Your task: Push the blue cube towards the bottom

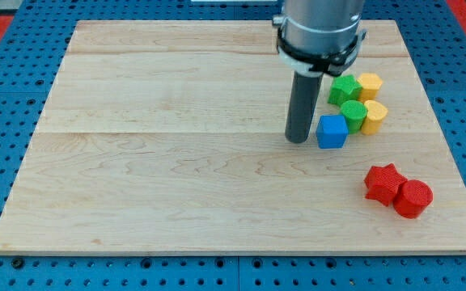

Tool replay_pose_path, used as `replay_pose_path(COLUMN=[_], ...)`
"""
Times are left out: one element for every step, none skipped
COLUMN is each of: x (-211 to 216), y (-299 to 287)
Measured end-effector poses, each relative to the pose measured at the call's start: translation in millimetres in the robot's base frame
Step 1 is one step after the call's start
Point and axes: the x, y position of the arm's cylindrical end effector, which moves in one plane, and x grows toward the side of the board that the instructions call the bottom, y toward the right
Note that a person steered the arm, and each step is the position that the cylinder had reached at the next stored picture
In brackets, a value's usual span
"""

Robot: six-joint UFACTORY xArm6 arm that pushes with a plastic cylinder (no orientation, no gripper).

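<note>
The blue cube (332,131) sits right of centre in the frame, a small solid block with its lighter top face showing and a darker front face turned to the view's bottom. My tip (298,140) stands just beside it on the view's left, close to or touching its left face; which of the two cannot be told. There is no gripper here, only the dark rod, so nothing is held.

Just above and to the right of the cube a tight cluster crowds in: a green block (353,114) touching or nearly touching the cube's upper right corner, a second green block (344,88) above that, and two yellow blocks (374,115) (369,84) at the cluster's right side. Lower right in the frame, well apart from the cube, lie a red star (382,183) and a red cylinder (413,198), touching each other. The board (168,162) below the cube is bare wood down to its bottom edge.
</note>
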Motion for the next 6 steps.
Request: replay_pose_path(x=[-18, -18, -33, -16, 27, 50], y=[1, 29, 50, 83, 86, 81])
